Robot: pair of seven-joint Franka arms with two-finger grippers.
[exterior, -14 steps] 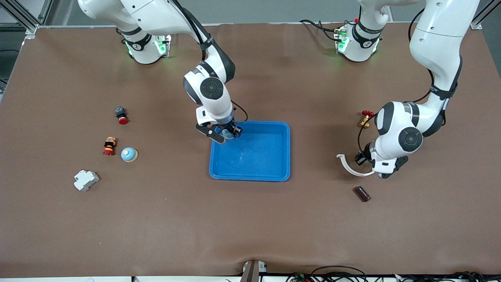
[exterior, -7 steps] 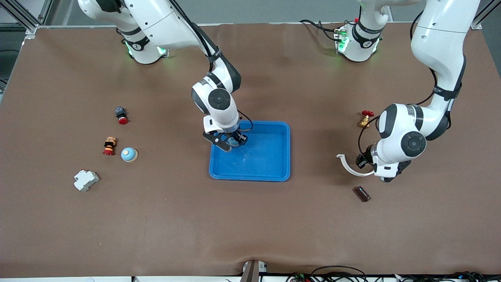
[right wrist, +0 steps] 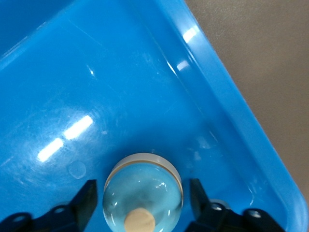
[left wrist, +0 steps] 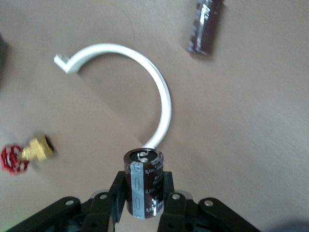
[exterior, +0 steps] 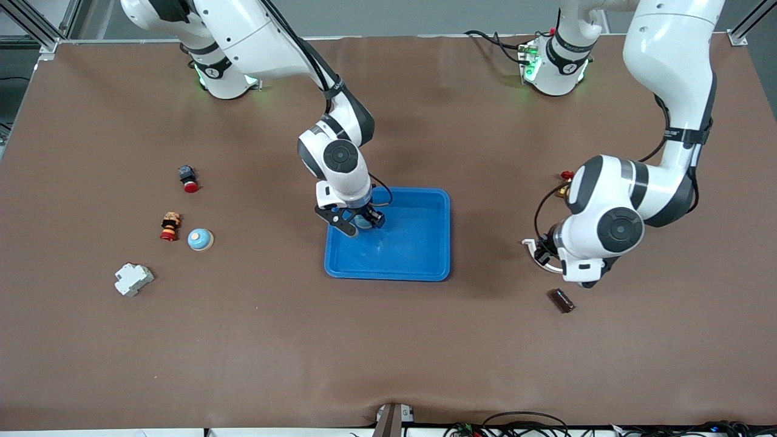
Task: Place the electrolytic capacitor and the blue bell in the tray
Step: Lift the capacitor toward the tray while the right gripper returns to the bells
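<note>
Right arm pose: it reaches from its base down over the tray (exterior: pixel 425 267), forearm steep, wrist pointing down at the tray corner nearest the right arm's base.
Right gripper (exterior: pixel 359 222): low inside that corner of the tray; its fingers (right wrist: pixel 87 203) stand apart on both sides of a blue bell (right wrist: pixel 143 191), with a visible gap on each side, so they do not press it.
Blue bell in tray: 1, dome up with a pale knob on top, resting on the tray floor close to the rim.
Left arm pose: elbow high, forearm folded down, wrist low over the tabletop (exterior: pixel 388 352) at the left arm's end.
Left gripper (left wrist: pixel 143 203): over the white curved plastic hook (left wrist: pixel 159 96); the fingers clamp the electrolytic capacitor (left wrist: pixel 143 181), a dark cylinder with a grey stripe, held upright with its terminals up.
Electrolytic capacitor: 1, in the air, well apart from the tray.
Tray: 1, bright blue, near the middle of the tabletop.
Second blue bell (exterior: pixel 200 239): 1, on the tabletop toward the right arm's end, just beside a small red and brown stacked part (exterior: pixel 170 226).
Red push button (exterior: pixel 188 178): 1, farther from the front camera than that bell.
White circuit breaker (exterior: pixel 133 278): 1, nearer to the front camera than that bell.
Brass valve with red handle (left wrist: pixel 26 153): 1, near the hook.
Dark brown cylinder part (exterior: pixel 561 300): 1, lying on the tabletop near the hook.
</note>
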